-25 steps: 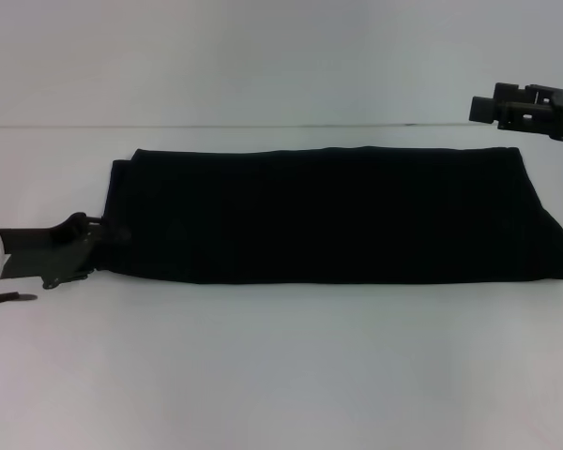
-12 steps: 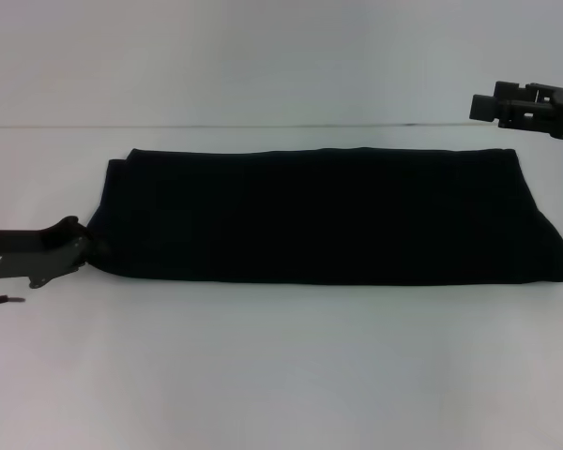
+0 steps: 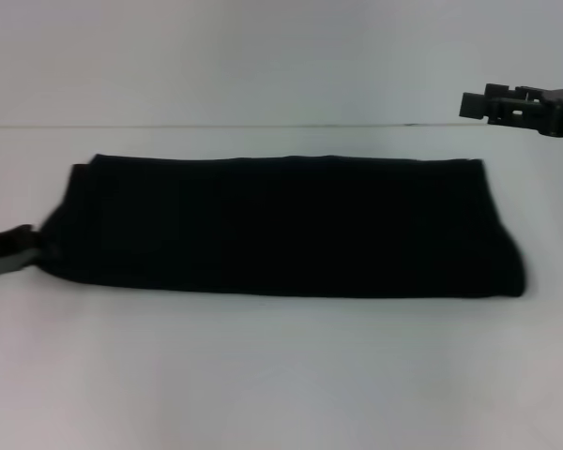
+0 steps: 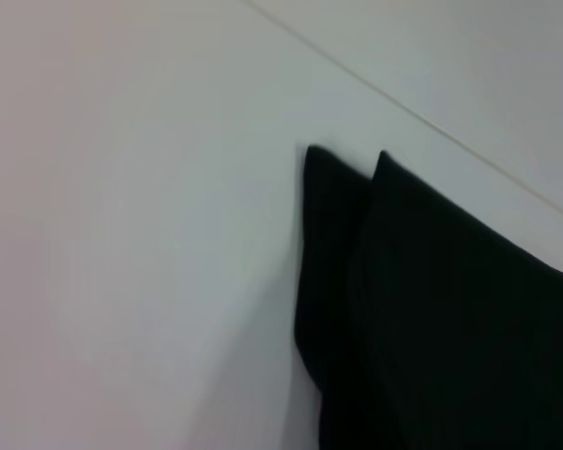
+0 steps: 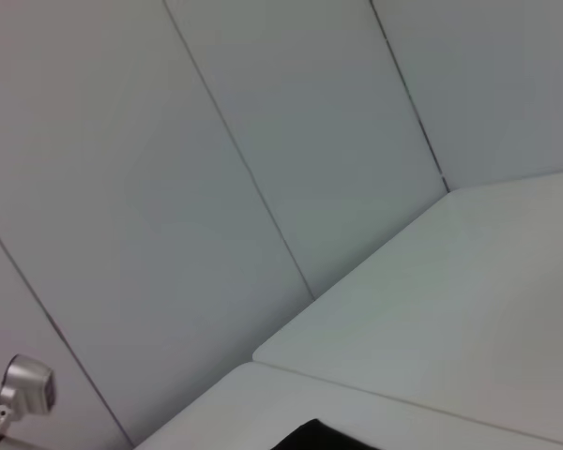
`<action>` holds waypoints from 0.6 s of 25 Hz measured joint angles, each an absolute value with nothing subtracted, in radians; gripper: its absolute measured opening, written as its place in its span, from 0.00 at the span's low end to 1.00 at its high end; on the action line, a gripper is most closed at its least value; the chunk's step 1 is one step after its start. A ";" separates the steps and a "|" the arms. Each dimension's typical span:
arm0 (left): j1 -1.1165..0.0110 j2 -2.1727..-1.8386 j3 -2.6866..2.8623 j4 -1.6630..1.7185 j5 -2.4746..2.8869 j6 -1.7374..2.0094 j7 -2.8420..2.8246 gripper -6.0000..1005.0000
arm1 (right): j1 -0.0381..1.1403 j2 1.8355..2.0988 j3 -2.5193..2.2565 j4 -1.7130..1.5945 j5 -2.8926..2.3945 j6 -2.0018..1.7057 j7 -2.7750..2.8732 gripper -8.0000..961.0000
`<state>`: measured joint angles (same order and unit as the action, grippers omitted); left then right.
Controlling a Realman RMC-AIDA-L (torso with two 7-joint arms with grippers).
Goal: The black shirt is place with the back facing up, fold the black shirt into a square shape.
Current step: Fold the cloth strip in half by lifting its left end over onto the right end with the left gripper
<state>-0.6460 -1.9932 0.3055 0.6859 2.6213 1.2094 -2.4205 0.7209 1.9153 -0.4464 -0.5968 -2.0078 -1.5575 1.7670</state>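
Note:
The black shirt (image 3: 281, 225) lies on the white table (image 3: 281, 375) as a long flat band running left to right. My left gripper (image 3: 30, 246) is at the view's left edge, low on the table, meeting the band's left end; the fabric has been following it, so it is shut on that end. The left wrist view shows two layered corners of the black shirt (image 4: 432, 309) on the table. My right gripper (image 3: 479, 103) hovers high at the far right, apart from the cloth. A dark sliver of the shirt (image 5: 314, 439) shows in the right wrist view.
The table's far edge (image 3: 263, 126) meets a pale panelled wall (image 5: 216, 187). A small silver fitting (image 5: 23, 389) is mounted by the wall. Bare white tabletop lies in front of the shirt.
My left gripper has moved left, almost out of the head view. The whole shirt has slid left with it. The right gripper has shifted slightly left.

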 joint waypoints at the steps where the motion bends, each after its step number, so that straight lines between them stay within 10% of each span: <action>1: -0.643 -1.992 0.306 0.700 2.630 1.216 -2.417 0.09 | 0.722 1.919 -0.446 -0.597 -2.008 -1.554 1.768 0.97; 15: -0.608 -1.945 0.279 0.913 2.854 1.329 -2.401 0.09 | 0.767 1.957 -0.451 -0.590 -2.001 -1.486 1.763 0.96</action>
